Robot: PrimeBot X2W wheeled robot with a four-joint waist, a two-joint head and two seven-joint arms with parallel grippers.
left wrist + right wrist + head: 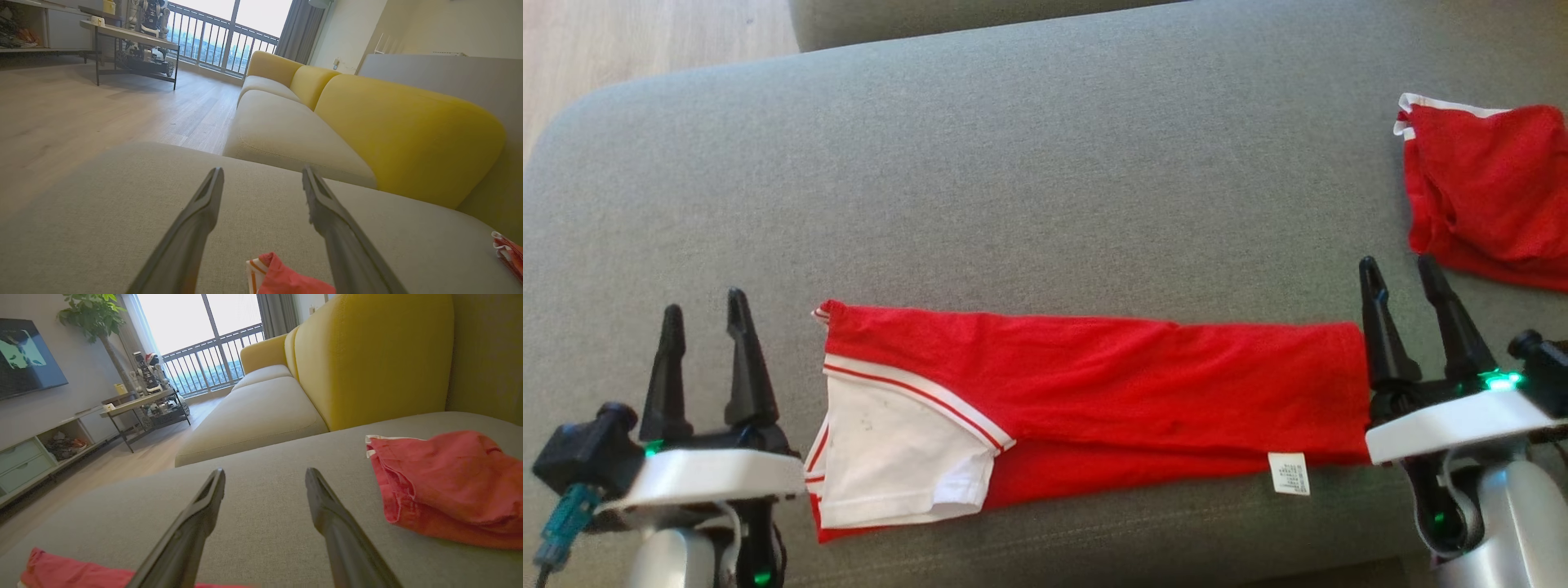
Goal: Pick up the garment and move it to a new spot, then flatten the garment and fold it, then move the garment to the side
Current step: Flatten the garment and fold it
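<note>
Left gripper [704,302] spread, empty, beside sleeve end of folded red T-shirt [1094,376]; right gripper [1397,261] spread, empty, at opposite end; grey sofa cushion [1013,163] beneath.

A yellow sofa [408,134] stands beyond the grey cushion [1045,163], a table [130,36] farther off.

Between the jaws of the left gripper [704,302] and the right gripper [1398,262], both black with white wrists [711,478], the garment [1094,384] is bright red, its sleeve [890,457] white with red-and-white striped edging, its label [1289,474] white. Past the right jaws, a second garment [1494,196] is red with white trim. The cushion [1045,163] is grey, the sofa back [367,355] yellow
</note>
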